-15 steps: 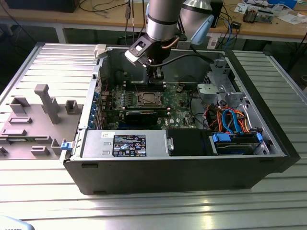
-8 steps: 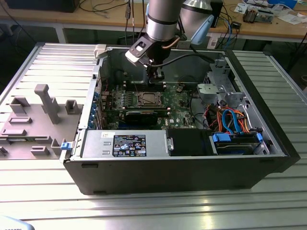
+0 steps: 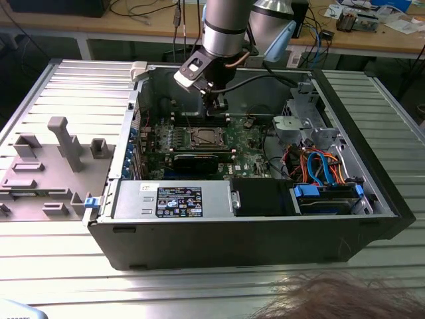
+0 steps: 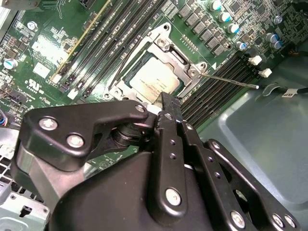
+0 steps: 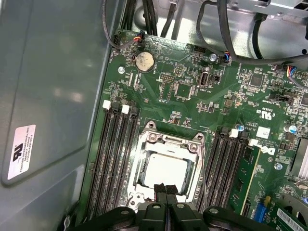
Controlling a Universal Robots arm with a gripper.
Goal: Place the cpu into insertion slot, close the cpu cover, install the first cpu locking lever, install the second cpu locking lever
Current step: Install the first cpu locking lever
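The claw (image 5: 167, 189) is closed, its two fingertips (image 5: 161, 188) pressed together with nothing between them. Held like that, it probably works as one narrow pushing tip rather than a grasping tool. In both wrist views it hangs just over the near edge of the insertion slot (image 5: 142, 168), and in the exterior view it sits deep inside the computer case (image 3: 199, 236).

The case lies on its side on the worktop (image 3: 66, 252) with the open face up, so the arm can reach the green board (image 5: 183, 103) from above.

Directly beyond the claw's tips, the cpu (image 5: 166, 169) lies flat in the insertion slot with its silvery top up. The cpu cover (image 5: 169, 144) appears to be folded down around it, and the chip shows through the cover's cut-out.

In the second wrist view, a thin locking lever (image 4: 231, 81) juts out sideways from the slot's corner, away from the claw, so I judge it unlatched. A second wire lever (image 4: 120, 67) curves along the slot's opposite side, and I cannot tell whether it is latched.

Rows of memory slots (image 5: 115, 159) flank the insertion slot on both sides of the claw.
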